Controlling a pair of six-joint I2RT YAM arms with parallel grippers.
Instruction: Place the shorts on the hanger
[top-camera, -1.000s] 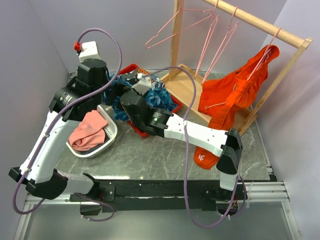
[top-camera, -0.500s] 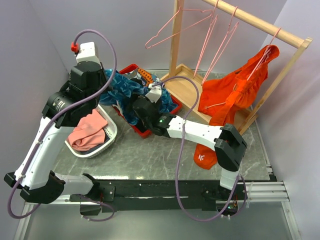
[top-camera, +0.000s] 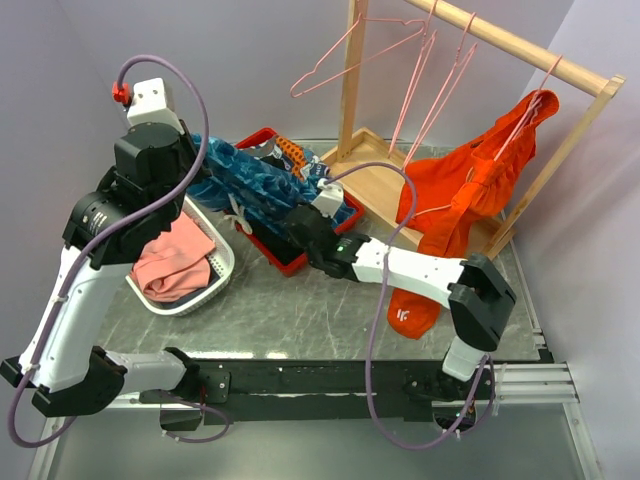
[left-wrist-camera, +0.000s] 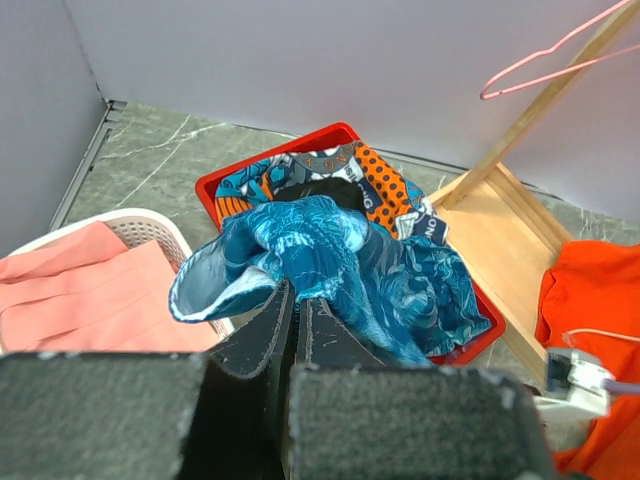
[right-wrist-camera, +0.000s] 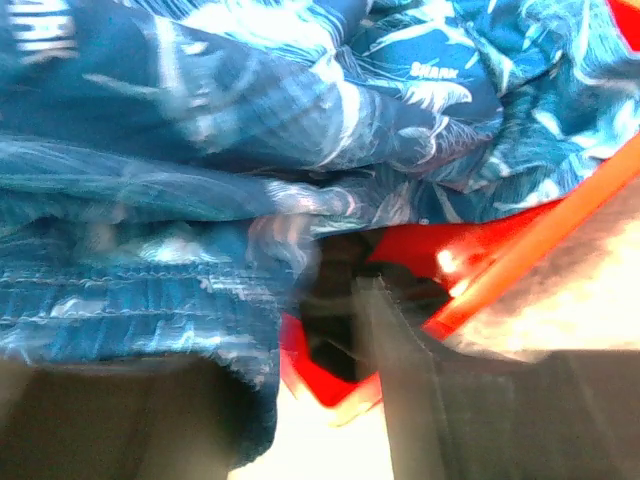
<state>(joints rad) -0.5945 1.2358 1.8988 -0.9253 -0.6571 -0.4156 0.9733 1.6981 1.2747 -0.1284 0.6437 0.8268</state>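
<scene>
The teal leaf-print shorts (top-camera: 255, 180) stretch from the red tray (top-camera: 290, 262) up and left to my left arm. In the left wrist view my left gripper (left-wrist-camera: 293, 290) is shut on a fold of the shorts (left-wrist-camera: 340, 250). My right gripper (top-camera: 305, 212) is low at the tray's front edge, under the hanging fabric. In the right wrist view the right gripper (right-wrist-camera: 325, 330) shows a gap between its jaws; the shorts (right-wrist-camera: 250, 130) drape over its left finger, and nothing is clamped. An empty pink hanger (top-camera: 350, 50) hangs on the wooden rail, also seen from the left wrist as a pink hanger (left-wrist-camera: 560, 55).
Two more pink hangers (top-camera: 440, 90) hang on the rail; a further one carries an orange garment (top-camera: 470, 190). A multicolour cloth (left-wrist-camera: 385, 185) lies in the tray. A white basket (top-camera: 215, 275) holds pink cloth. The rack's wooden base (top-camera: 375, 180) stands to the right of the tray.
My left gripper has lifted and pulled left, drawing the shorts out of the tray. My right arm has moved down and to the right, and its jaws have narrowed.
</scene>
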